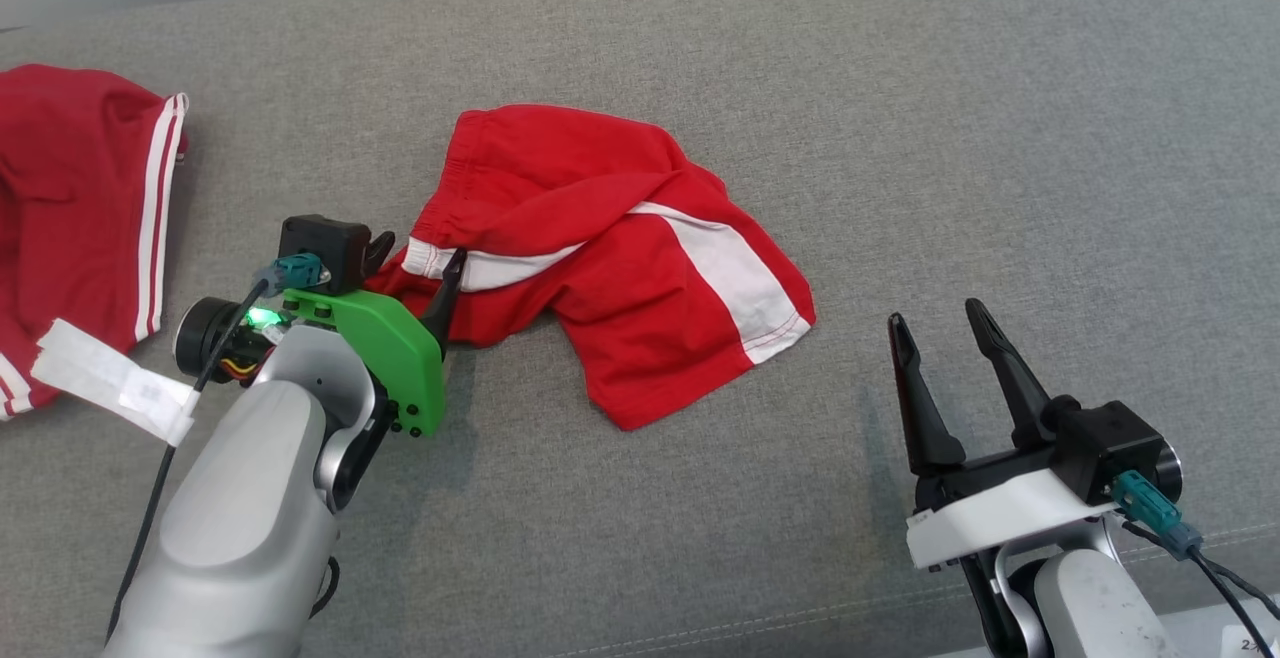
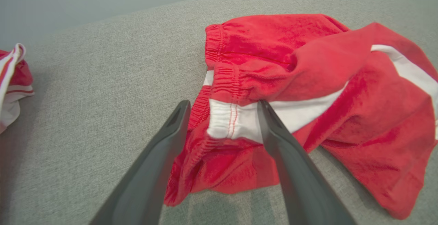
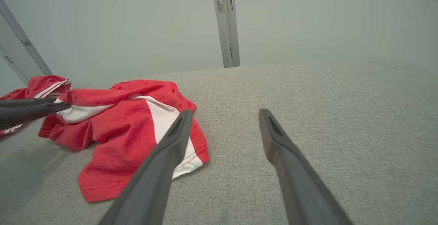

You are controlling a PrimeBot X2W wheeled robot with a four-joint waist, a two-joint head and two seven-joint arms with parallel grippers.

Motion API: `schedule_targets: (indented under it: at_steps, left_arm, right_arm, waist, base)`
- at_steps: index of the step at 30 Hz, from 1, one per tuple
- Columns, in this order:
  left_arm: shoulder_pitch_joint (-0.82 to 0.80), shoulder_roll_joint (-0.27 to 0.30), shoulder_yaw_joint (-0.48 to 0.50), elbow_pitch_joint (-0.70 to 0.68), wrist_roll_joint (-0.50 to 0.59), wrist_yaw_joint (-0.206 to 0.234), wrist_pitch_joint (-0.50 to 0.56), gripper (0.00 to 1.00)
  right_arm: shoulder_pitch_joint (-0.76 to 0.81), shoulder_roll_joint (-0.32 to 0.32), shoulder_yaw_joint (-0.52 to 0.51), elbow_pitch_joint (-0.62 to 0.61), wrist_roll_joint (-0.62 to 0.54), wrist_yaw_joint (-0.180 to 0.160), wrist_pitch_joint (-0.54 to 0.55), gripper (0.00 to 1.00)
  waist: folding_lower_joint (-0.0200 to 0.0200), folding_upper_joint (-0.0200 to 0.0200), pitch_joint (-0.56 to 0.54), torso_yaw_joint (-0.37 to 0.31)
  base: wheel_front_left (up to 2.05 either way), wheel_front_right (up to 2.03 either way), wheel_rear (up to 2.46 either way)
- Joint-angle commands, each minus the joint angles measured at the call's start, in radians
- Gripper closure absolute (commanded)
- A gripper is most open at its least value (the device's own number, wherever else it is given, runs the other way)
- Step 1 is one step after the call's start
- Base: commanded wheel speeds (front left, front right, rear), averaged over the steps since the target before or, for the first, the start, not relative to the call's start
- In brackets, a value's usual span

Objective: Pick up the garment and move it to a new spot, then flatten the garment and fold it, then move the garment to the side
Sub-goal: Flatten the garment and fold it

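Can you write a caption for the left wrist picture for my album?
Open left tool, one finger on each side of the white edge of crumpled red shorts on grey fabric.

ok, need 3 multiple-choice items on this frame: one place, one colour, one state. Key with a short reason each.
1. Where is the left gripper?
A. Over bare fabric, far from the clothes
B. At the waistband end of the shorts
C. At the hem of the shorts

2. What colour is the stripe on the shorts?
A. White
B. Blue
C. Black

3. What state is the right gripper in?
A. Shut on the shorts
B. Shut, empty
C. Open, empty

Key:
1 B: in the left wrist view its fingers stand either side of the waistband end.
2 A: a white band runs across the red cloth.
3 C: its fingers are spread over the bare grey cushion.
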Motion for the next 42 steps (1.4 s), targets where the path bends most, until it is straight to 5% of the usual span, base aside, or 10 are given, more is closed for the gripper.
schedule_targets:
  at_steps: [1,5,8,13,16,20,24,28,29,42]
  left_arm:
    - [-0.002,0.022,-0.019,-0.018,-0.022,-0.001,0.013,0.00]
    - [0.007,0.039,-0.045,-0.049,-0.073,-0.001,0.025,0.06]
    - [0.011,0.044,-0.053,-0.048,-0.093,-0.001,0.045,0.50]
    - [0.012,0.051,-0.043,-0.026,-0.110,0.009,0.052,0.01]
    - [0.016,0.044,-0.042,-0.015,-0.123,0.008,0.057,0.00]
    - [0.023,0.035,-0.053,-0.006,-0.142,0.004,0.063,0.18]
    - [0.029,0.032,-0.062,-0.003,-0.165,0.001,0.057,0.70]
    - [0.034,0.028,-0.068,-0.011,-0.185,-0.001,0.041,0.78]
    - [0.039,0.027,-0.067,-0.020,-0.197,0.000,0.026,1.00]
    - [0.162,0.013,0.012,-0.162,-0.248,0.070,-0.151,1.00]
  right_arm:
    - [-0.010,-0.003,-0.001,0.001,0.005,0.000,-0.003,0.00]
    - [-0.010,-0.003,-0.001,0.001,0.007,0.000,-0.003,0.00]
    - [-0.010,-0.003,0.004,0.002,0.008,0.000,-0.003,0.00]
    - [-0.009,-0.003,0.014,0.004,0.010,0.000,-0.003,0.00]
    - [-0.008,-0.003,0.016,0.005,0.011,0.000,-0.003,0.00]
    - [-0.001,-0.003,0.017,0.005,0.010,0.000,-0.003,0.00]
    - [0.009,-0.003,0.018,0.005,0.009,0.000,-0.003,0.00]
    - [0.017,-0.003,0.019,0.005,0.007,0.000,-0.003,0.00]
    - [0.020,-0.003,0.022,0.008,0.008,0.000,-0.003,0.00]
    - [-0.010,-0.003,0.060,0.136,0.135,0.000,-0.003,0.00]
  waist:
    - [0.0000,0.0097,-0.001,0.001]
    - [0.0000,0.0097,-0.003,0.001]
    - [0.0000,0.0097,-0.005,-0.001]
    - [0.0000,0.0097,-0.007,-0.007]
    - [0.0000,0.0097,-0.008,-0.009]
    - [0.0000,0.0097,-0.014,-0.012]
    - [0.0000,0.0097,-0.021,-0.011]
    - [0.0000,0.0097,-0.028,-0.007]
    - [0.0000,0.0097,-0.032,-0.003]
    - [0.0000,0.0097,-0.035,0.031]
  base:
    - [0.00,0.00,0.00]
    - [0.00,0.00,0.00]
    - [0.00,0.00,0.00]
    - [0.00,0.00,0.00]
    - [0.00,0.00,0.00]
    - [0.00,0.00,0.00]
    - [0.00,0.00,0.00]
    - [0.00,0.00,0.00]
    - [0.00,0.00,0.00]
    - [0.00,0.00,0.00]
